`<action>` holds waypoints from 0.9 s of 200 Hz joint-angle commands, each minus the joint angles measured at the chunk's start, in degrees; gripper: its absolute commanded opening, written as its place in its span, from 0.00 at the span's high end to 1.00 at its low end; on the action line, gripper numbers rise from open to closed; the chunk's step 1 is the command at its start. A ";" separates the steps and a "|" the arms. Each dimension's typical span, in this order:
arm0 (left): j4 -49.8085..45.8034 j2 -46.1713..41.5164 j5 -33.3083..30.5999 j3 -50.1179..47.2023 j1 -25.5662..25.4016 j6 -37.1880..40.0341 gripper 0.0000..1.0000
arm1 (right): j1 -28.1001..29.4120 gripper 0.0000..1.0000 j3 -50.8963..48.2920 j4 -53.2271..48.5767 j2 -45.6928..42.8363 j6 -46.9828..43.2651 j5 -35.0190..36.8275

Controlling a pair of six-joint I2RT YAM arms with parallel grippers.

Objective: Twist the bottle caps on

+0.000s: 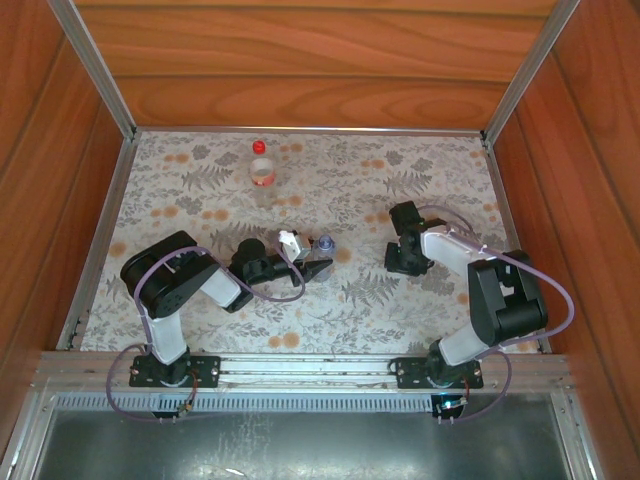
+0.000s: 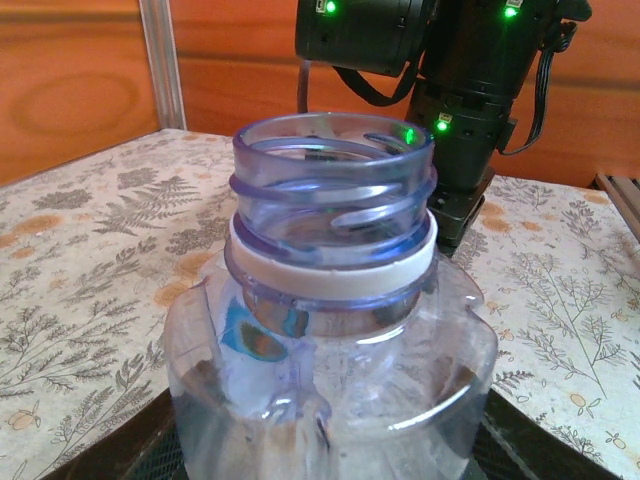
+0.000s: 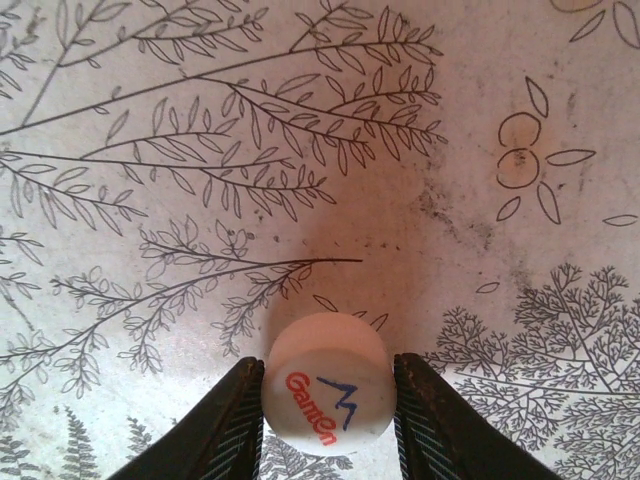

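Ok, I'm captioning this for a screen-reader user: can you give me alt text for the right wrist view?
A small white cap with red lettering and a blue mark lies on fern-patterned cloth, between the two dark fingers of the right end effector, which flank it closely on both sides.

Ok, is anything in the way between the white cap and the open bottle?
Nothing visible. Bare cloth lies between the cap, which sits between the right fingers, and the open bottle held in the left fingers. The capped bottle stands farther back, off that line.
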 commanded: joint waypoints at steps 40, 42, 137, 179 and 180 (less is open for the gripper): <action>0.48 1.04 2.13 0.88 -0.71 -0.86 0.47 | 0.59 0.63 4.10 -6.41 -1.20 -1.35 -1.09; 0.48 1.11 2.14 0.93 -0.72 -0.85 0.47 | 0.78 0.63 4.21 -6.67 -1.34 -1.44 -1.03; 0.48 1.93 2.77 1.33 -0.73 -0.20 0.47 | 14.14 0.60 23.12 -25.37 -3.25 -10.06 -2.46; 0.53 1.58 2.84 1.11 -0.79 0.12 0.47 | 19.78 0.59 34.98 -32.79 -1.14 -12.40 -2.82; 0.50 1.58 2.84 1.09 -0.76 0.12 0.47 | 19.83 0.59 35.14 -32.97 -1.13 -12.40 -2.82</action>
